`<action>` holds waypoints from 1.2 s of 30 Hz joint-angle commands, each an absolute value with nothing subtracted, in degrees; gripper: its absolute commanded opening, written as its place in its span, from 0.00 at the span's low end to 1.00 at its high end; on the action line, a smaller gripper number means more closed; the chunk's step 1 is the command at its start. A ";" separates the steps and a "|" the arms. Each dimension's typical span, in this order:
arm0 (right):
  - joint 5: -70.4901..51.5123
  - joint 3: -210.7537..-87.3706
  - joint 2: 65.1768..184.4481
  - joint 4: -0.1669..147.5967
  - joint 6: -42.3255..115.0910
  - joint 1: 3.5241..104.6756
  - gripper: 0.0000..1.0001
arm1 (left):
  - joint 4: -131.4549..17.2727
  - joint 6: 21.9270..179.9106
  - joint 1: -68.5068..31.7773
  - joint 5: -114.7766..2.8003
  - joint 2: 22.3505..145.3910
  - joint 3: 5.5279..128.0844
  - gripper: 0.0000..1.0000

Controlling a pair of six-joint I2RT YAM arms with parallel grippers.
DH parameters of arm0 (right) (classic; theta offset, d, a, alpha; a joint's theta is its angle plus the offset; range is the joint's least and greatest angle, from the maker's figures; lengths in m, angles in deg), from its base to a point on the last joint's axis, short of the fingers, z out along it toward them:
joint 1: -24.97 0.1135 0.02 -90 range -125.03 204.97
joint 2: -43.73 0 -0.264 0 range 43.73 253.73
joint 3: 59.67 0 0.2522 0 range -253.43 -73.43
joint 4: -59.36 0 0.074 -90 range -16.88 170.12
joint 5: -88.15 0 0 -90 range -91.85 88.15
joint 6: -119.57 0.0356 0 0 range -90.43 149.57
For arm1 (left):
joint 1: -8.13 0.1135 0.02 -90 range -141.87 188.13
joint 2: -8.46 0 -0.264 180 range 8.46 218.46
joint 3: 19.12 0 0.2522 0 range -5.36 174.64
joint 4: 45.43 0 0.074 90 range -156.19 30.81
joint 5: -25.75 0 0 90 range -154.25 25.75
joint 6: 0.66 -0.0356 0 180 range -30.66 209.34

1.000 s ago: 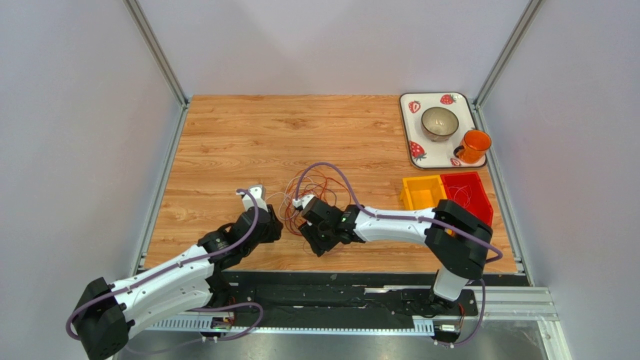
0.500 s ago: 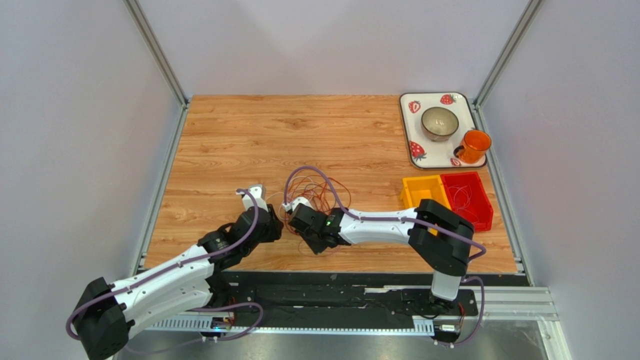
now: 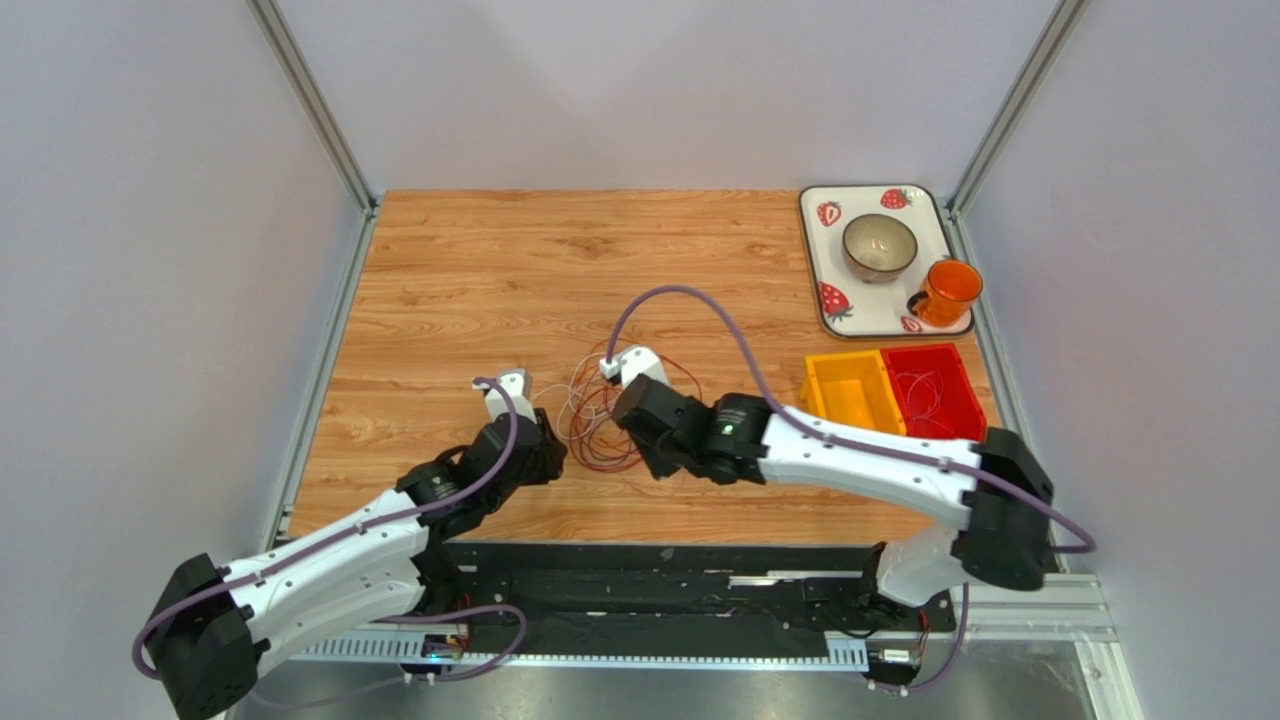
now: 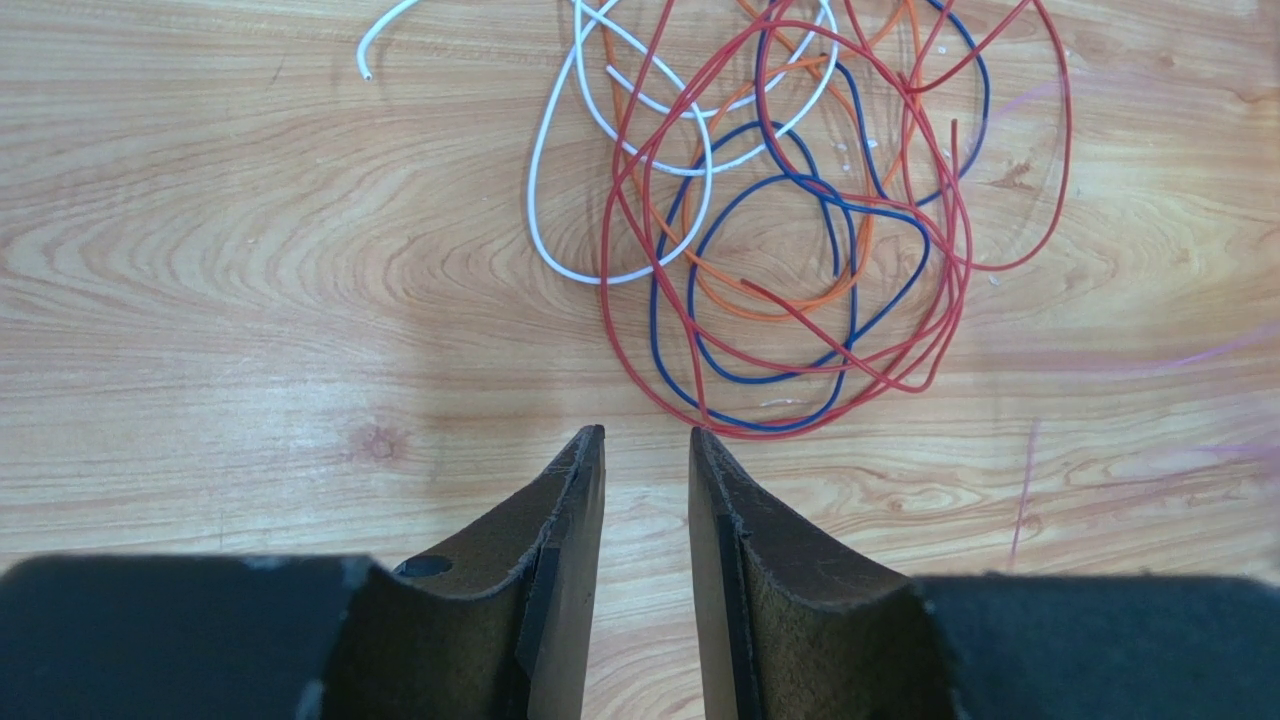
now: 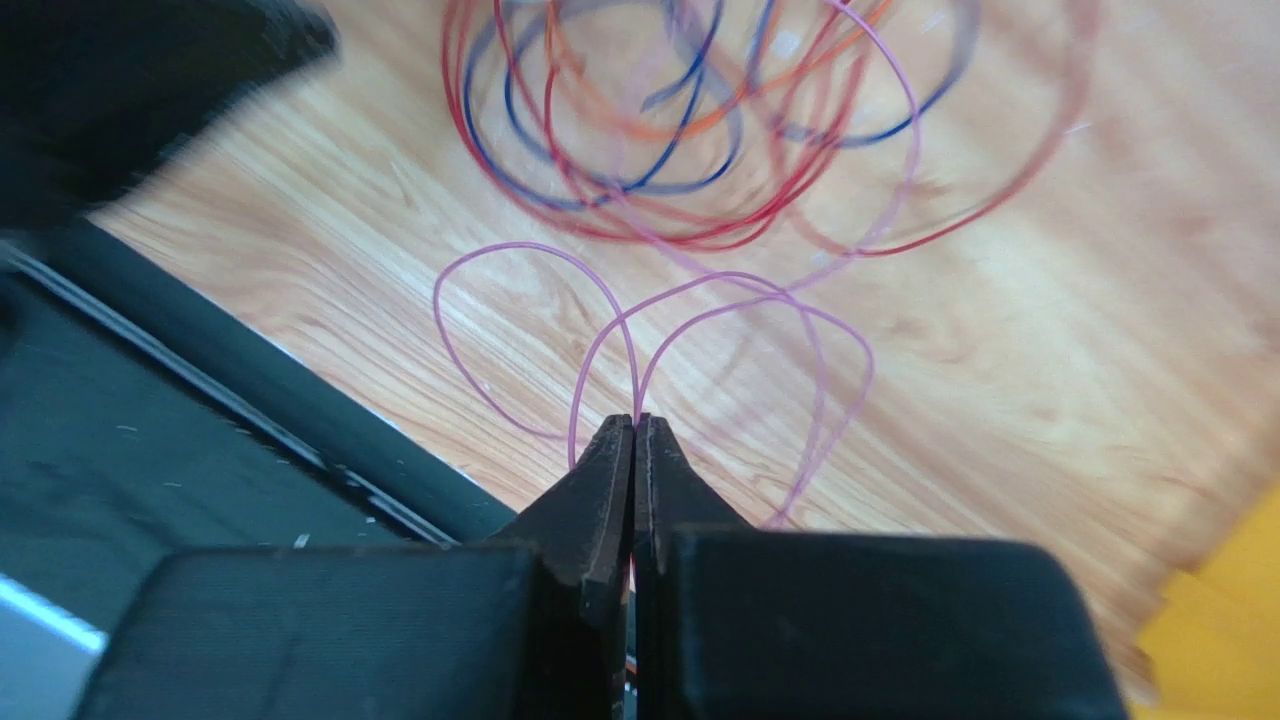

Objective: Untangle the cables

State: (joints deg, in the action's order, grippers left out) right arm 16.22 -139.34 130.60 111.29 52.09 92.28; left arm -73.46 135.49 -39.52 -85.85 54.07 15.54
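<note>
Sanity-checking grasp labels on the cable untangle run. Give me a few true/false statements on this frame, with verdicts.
1. The right gripper is shut on a thin pink wire. True.
2. The left gripper holds the white wire. False: it is open and empty, short of the wires.
3. The orange cup stands in the yellow bin. False: it is on the strawberry tray, beside the bowl.
4. Red, blue and orange wires lie interlaced in one tangle on the wood. True.
</note>
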 commanded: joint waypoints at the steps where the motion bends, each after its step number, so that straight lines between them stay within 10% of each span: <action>1: 27.92 -145.67 120.91 119.86 53.21 92.21 0.00 | -71.76 136.01 -39.77 -86.57 55.04 16.35 0.36; 14: 48.51 -152.62 104.65 129.01 51.63 86.94 0.00 | -71.76 136.01 -39.77 -86.57 54.70 16.26 0.36; 36: 31.39 -138.12 101.04 121.55 55.85 36.78 0.00 | -71.06 135.57 -39.85 -85.96 54.87 16.08 0.35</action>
